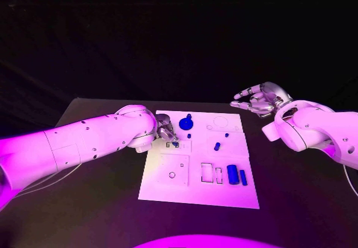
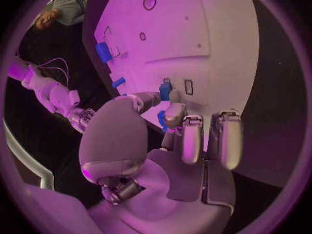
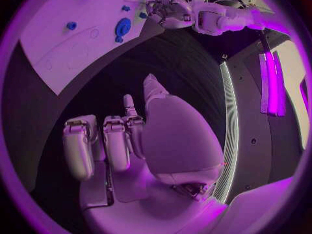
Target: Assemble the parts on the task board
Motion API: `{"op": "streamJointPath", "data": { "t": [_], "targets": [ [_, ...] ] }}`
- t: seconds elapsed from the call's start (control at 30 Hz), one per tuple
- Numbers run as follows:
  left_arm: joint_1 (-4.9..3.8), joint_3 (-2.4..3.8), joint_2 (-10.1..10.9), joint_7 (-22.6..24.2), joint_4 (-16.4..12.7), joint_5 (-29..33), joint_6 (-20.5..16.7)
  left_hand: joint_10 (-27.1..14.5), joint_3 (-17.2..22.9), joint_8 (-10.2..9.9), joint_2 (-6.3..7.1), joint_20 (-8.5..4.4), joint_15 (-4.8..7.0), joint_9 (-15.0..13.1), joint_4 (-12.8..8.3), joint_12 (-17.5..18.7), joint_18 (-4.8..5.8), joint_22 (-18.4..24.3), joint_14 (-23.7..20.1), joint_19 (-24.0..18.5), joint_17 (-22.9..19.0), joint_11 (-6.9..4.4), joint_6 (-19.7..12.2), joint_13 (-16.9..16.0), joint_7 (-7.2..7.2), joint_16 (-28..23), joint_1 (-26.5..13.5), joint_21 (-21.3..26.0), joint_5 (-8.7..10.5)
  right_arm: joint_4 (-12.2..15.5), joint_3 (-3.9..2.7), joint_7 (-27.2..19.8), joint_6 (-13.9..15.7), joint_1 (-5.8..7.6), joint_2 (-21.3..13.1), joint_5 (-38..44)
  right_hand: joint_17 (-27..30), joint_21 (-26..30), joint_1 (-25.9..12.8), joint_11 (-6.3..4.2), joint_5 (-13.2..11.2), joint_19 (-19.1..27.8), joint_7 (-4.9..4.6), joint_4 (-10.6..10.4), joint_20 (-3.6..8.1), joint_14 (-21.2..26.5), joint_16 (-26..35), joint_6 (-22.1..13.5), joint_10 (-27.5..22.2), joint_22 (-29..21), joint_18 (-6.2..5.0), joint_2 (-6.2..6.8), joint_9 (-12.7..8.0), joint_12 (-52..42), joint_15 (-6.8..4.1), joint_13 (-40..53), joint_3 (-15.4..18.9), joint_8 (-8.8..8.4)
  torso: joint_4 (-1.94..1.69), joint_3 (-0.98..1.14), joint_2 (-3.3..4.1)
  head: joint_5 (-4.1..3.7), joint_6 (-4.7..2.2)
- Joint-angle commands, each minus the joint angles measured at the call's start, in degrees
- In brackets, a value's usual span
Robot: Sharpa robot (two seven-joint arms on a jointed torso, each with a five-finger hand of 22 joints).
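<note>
The white task board lies in the middle of the table. My left hand hovers low over its far left part and pinches a small blue part between thumb and a finger, beside two small slots. A round blue part stands near the board's far edge, and two little blue pegs stand nearby. At the near right lie a blue cylinder and a blue bar. My right hand hangs raised past the board's far right corner, fingers loosely bent and holding nothing.
The board carries empty recesses: a ring at the far right, rectangular slots beside the cylinder, and a small hole at the near left. Bare black table lies on both sides of the board.
</note>
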State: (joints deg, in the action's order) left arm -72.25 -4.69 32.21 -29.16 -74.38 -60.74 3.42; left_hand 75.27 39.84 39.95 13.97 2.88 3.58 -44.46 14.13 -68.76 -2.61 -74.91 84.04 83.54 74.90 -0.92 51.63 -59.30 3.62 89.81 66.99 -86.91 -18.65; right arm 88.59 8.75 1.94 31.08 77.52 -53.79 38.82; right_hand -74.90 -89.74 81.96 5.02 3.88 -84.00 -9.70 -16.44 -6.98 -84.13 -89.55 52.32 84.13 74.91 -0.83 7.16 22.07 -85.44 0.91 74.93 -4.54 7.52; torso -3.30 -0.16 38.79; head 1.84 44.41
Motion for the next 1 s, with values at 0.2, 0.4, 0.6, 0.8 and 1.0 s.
{"op": "streamJointPath", "data": {
  "t": [0.2,0.4,0.6,0.8,1.0],
  "targets": [
    [0.15,-0.06,-0.28,-0.11,-0.11,-0.14,0.9,0.47,13.11,-0.16,-0.24,-0.14,0.25,0.06,-13.29,-0.33,0.78,-7.24,5.96,0.74,15.1,0.16,0.58,-0.18,-0.05,0.19,-0.21,-0.37,-0.36,-0.02,0.0,-0.49,-0.97,-0.05,0.05,-0.53,-12.66,-0.26,-0.47,-0.34,-0.35,-6.0,0.28,-0.02,0.39,-5.29,0.3,-0.25,2.03,15.09,0.83,-0.07,0.0,0.06,-0.38,11.01,0.48,0.33,0.02,0.0,-0.01,-0.01,0.11],
    [0.2,-0.09,-0.48,-0.07,-0.08,-0.17,0.71,0.49,13.1,-0.15,-0.22,-0.15,0.26,0.04,-13.29,-0.34,0.8,-7.32,5.96,0.8,15.1,0.15,0.62,-0.19,-0.06,0.19,-0.25,-0.4,-0.43,-0.05,0.0,-0.43,-1.07,-0.05,0.11,-0.97,-12.66,-0.26,-0.51,-0.35,-0.35,-6.0,0.28,-0.02,0.39,-5.29,0.3,-0.26,2.06,15.09,0.83,-0.08,-0.01,0.02,-0.38,11.04,0.49,0.35,-0.01,-0.02,0.0,0.08,0.23],
    [0.31,-0.12,-0.63,-0.02,-0.03,-0.34,0.43,0.49,13.1,-0.15,-0.22,-0.15,0.26,0.04,-13.29,-0.34,0.8,-7.32,5.96,0.8,15.1,0.15,0.62,-0.19,-0.06,0.19,-0.25,-0.4,-0.43,-0.06,0.0,-0.42,-1.13,-0.05,0.14,-1.08,-12.66,-0.26,-0.51,-0.35,-0.35,-6.0,0.28,-0.02,0.39,-5.29,0.3,-0.26,2.06,15.09,0.83,-0.08,-0.01,0.02,-0.38,11.04,0.49,0.35,0.01,0.0,-0.01,0.08,0.35],
    [0.38,-0.15,-0.7,-0.01,-0.07,-0.6,0.73,0.58,13.09,-0.15,-0.17,-0.16,0.28,0.0,-13.33,-0.42,0.79,-7.29,5.96,0.78,15.1,0.12,0.67,-0.32,-0.09,0.19,-0.29,-0.38,-0.51,-0.07,0.0,-0.42,-1.18,-0.05,0.14,-1.11,-12.66,-0.26,-0.51,-0.35,-0.35,-6.0,0.28,-0.02,0.39,-5.29,0.3,-0.26,2.06,15.09,0.83,-0.08,-0.01,0.02,-0.38,11.04,0.49,0.35,0.01,0.03,0.0,0.07,0.44],
    [0.4,-0.17,-0.74,-0.02,-0.06,-0.95,1.23,0.58,13.09,-0.15,-0.17,-0.16,0.28,0.0,-13.33,-0.42,0.79,-7.29,5.96,0.78,15.1,0.12,0.67,-0.32,-0.09,0.19,-0.29,-0.38,-0.51,-0.14,0.0,-0.43,-1.23,-0.07,0.19,-1.12,-12.66,-0.26,-0.51,-0.35,-0.35,-6.0,0.28,-0.02,0.39,-5.29,0.3,-0.26,2.06,15.09,0.83,-0.08,-0.01,0.02,-0.38,11.04,0.49,0.35,0.02,0.05,0.0,0.12,0.53]
  ]
}}
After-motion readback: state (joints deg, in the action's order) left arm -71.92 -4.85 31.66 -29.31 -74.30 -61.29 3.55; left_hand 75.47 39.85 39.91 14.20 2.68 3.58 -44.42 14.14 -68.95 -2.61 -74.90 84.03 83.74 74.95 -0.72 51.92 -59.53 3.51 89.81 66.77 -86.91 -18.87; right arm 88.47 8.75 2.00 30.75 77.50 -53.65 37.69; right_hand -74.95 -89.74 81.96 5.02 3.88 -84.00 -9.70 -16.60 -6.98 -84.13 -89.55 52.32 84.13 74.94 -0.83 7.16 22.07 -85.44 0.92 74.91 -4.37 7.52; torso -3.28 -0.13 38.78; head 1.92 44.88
